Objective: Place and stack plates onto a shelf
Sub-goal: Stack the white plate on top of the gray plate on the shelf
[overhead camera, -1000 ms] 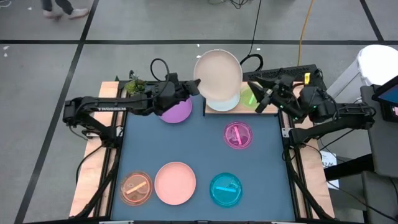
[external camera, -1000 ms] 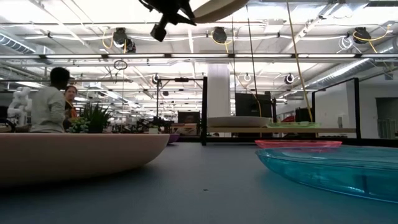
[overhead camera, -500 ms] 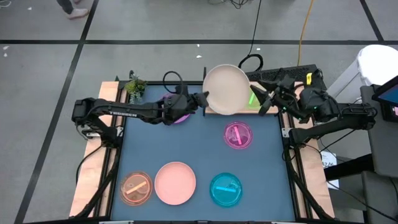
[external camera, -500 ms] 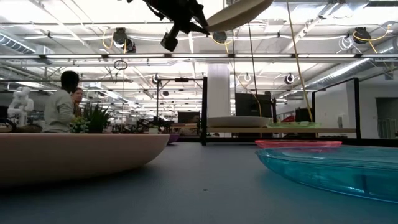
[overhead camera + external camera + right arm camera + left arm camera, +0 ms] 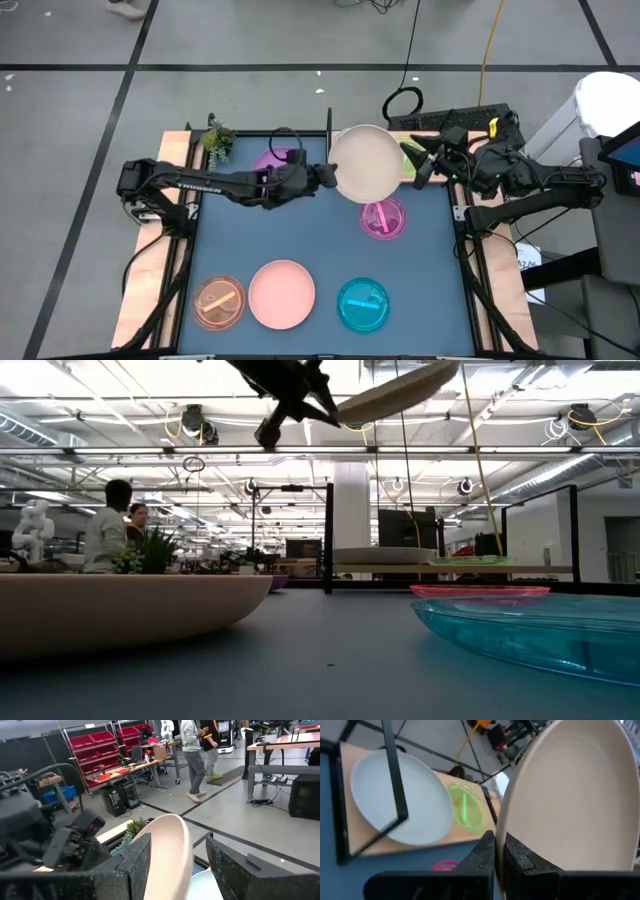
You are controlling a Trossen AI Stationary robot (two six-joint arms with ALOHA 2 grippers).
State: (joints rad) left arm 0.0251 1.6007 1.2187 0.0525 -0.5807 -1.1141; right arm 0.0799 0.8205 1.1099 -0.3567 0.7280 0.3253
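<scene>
While the left claw (image 5: pixel 325 177) stays out of the question as a free tool, its fingers (image 5: pixel 487 852) are pressed together on the rim of the cream plate (image 5: pixel 366 163), which it carries tilted in the air above the desk (image 5: pixel 160 300). Directly beneath the plate, partly covered by it in the high view, lies the magenta dish (image 5: pixel 384 218) on the dark blue mat (image 5: pixel 300 230). Just beyond the claw stands the shelf (image 5: pixel 362 835) with its black upright panel (image 5: pixel 329 128); on its board rest the pale mint plate (image 5: pixel 400 802) and, beside that, the green dish (image 5: pixel 466 809). Behind the claw, under its arm, the purple plate (image 5: pixel 268 160) shows in part near a small plant (image 5: pixel 216 138). The right claw (image 5: pixel 426 165) hangs at the far side of the cream plate, its fingers (image 5: pixel 125 870) spread apart and gripping nothing. Well away from both claws, along the near edge of the mat, sit the orange dish (image 5: pixel 219 302), the pink plate (image 5: pixel 282 294) and the cyan dish (image 5: pixel 363 304). People (image 5: pixel 196 750) stand in the room beyond.
</scene>
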